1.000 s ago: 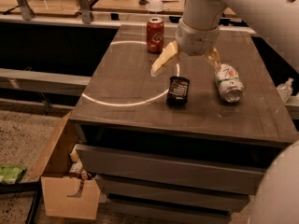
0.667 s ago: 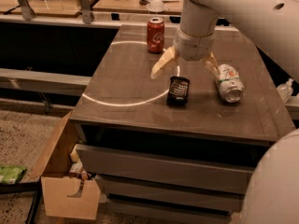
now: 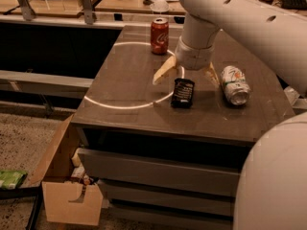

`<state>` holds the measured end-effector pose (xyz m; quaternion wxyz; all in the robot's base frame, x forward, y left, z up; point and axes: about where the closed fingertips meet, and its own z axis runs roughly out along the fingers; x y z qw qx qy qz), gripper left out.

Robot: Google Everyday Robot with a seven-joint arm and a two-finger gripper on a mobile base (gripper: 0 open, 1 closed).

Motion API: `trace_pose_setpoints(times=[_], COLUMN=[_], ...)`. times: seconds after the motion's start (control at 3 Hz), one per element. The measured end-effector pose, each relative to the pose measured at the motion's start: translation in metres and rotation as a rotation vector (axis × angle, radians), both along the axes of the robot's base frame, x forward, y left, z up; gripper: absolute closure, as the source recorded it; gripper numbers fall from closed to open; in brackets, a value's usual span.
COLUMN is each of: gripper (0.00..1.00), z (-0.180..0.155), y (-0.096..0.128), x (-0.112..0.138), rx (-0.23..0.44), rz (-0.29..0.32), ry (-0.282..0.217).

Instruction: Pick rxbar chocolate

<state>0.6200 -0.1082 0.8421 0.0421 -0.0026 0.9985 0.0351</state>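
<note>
Camera view, nearest first: a cardboard box (image 3: 72,202) sits on the floor at the lower left, beside the drawer fronts of the table (image 3: 120,83). On the tabletop, towards its front edge, lies the rxbar chocolate (image 3: 183,92), a small flat bar in a black wrapper with faint pale lines of lettering. Its long axis runs roughly from the camera's side toward the back, slightly tilted. Just behind and above it hangs the gripper (image 3: 188,73), its two pale fingers (image 3: 164,71) spread wide apart and holding nothing. Their gap runs left to right, across the bar's narrow width. Judging from this, the bar lies slightly camera-ward of the gripper, calling for a short move forward and down. Right of the bar a dented white-green can (image 3: 234,84) lies on its side; farther back stands a red cola can (image 3: 159,29).
</note>
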Motion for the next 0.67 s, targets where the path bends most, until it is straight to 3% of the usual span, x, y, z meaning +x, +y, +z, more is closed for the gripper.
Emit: trace_pose_setpoints(times=[0.67], gripper=[0.49], z=[-0.0201], y=[0.0119], x=[0.0041], rx=[0.037], rz=[0.044], ry=[0.019])
